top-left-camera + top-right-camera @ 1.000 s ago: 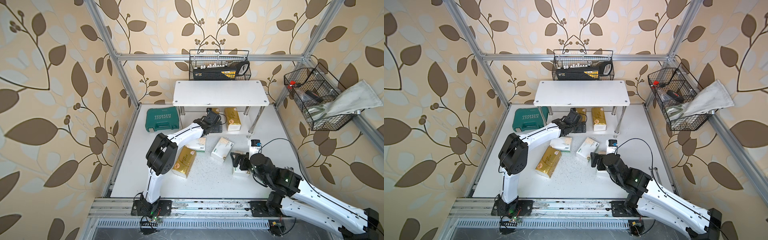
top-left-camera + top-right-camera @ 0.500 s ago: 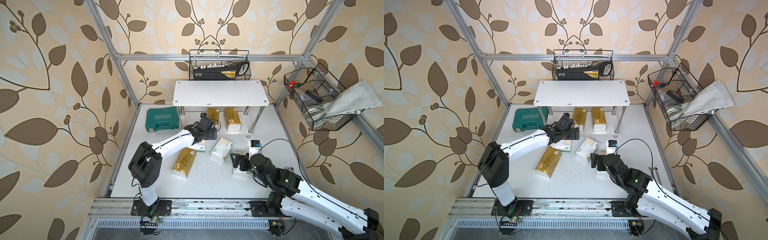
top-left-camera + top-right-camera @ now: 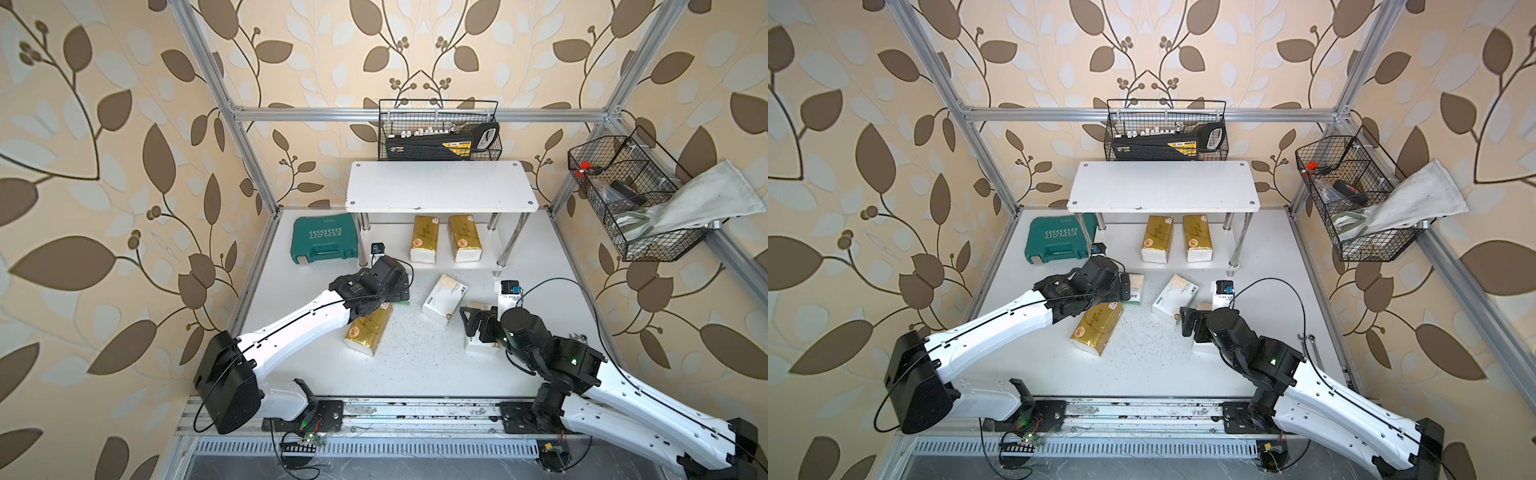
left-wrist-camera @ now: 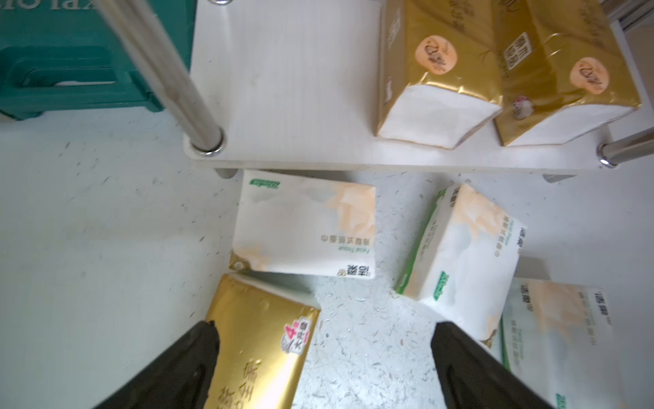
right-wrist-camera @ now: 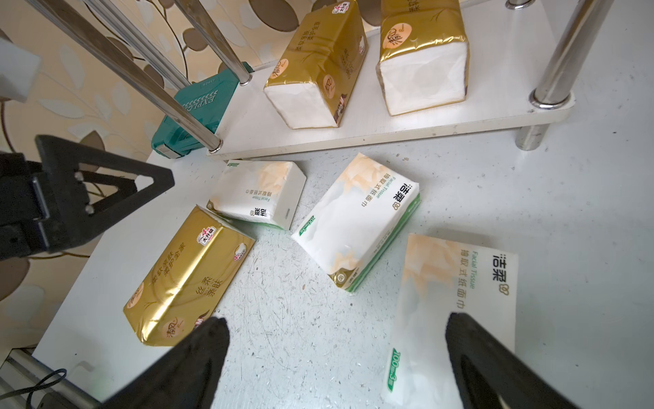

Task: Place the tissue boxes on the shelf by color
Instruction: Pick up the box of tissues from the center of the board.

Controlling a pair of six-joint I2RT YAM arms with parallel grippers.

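Tissue boxes sit in two groups. One gold pack (image 3: 424,239) and a second gold pack (image 3: 464,237) stand side by side, just apart, on the lower board (image 4: 290,88) of the shelf (image 3: 440,187), with their white ends toward the arms. The other four lie on the bench (image 3: 415,370) in front of the shelf. A third gold pack (image 3: 368,332) lies flat at an angle, its far end under the left arm (image 3: 299,328). Just beside that end is a white pack (image 3: 1136,286), close to the shelf's front edge. A second white pack (image 3: 444,298) lies askew near the middle, and a third white pack (image 5: 456,308) lies below the right arm (image 3: 582,374). The left jaws stand wide open and grip nothing; in the wrist view one black finger (image 4: 170,371) overlaps the loose gold pack's edge. The right jaws are also spread wide and empty, hanging over the third white pack; they do not touch it. Left of the shelf lies a teal case (image 3: 324,241). Behind it hangs a wire basket (image 3: 438,133), and another basket (image 3: 623,208) with a cloth (image 3: 698,199) hangs on the right.
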